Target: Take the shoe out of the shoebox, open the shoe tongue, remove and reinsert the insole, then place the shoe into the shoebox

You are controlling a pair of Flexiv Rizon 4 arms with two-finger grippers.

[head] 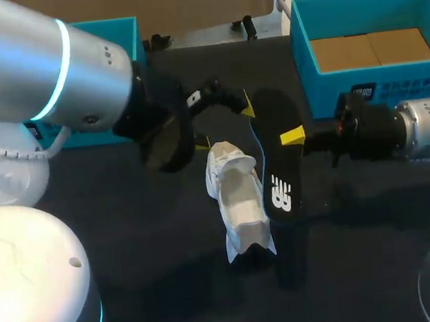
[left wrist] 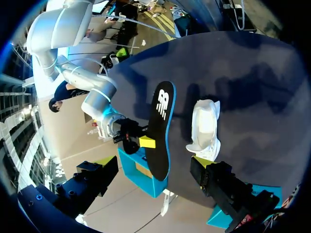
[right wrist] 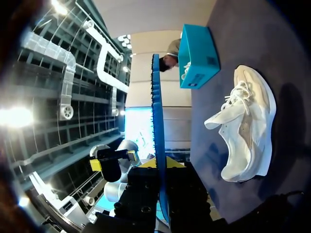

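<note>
A white shoe (head: 237,197) stands upright on the dark table, apart from both grippers; it also shows in the wrist views as the shoe (left wrist: 204,126) and shoe (right wrist: 245,126). My right gripper (head: 293,136) is shut on the edge of the black insole (head: 279,158), holding it above the table beside the shoe. In the right wrist view the insole (right wrist: 156,111) stands edge-on between the right gripper (right wrist: 163,162) fingers. My left gripper (head: 225,127) is open at the insole's far end. In its own view the insole (left wrist: 163,131) lies ahead, between the left gripper (left wrist: 154,162) fingers.
The open teal shoebox (head: 372,47) with a cardboard liner stands at the back right, behind my right arm. A second teal box (head: 123,33) sits at the back left, mostly hidden by my left arm. Dark table surface (head: 172,272) lies in front of the shoe.
</note>
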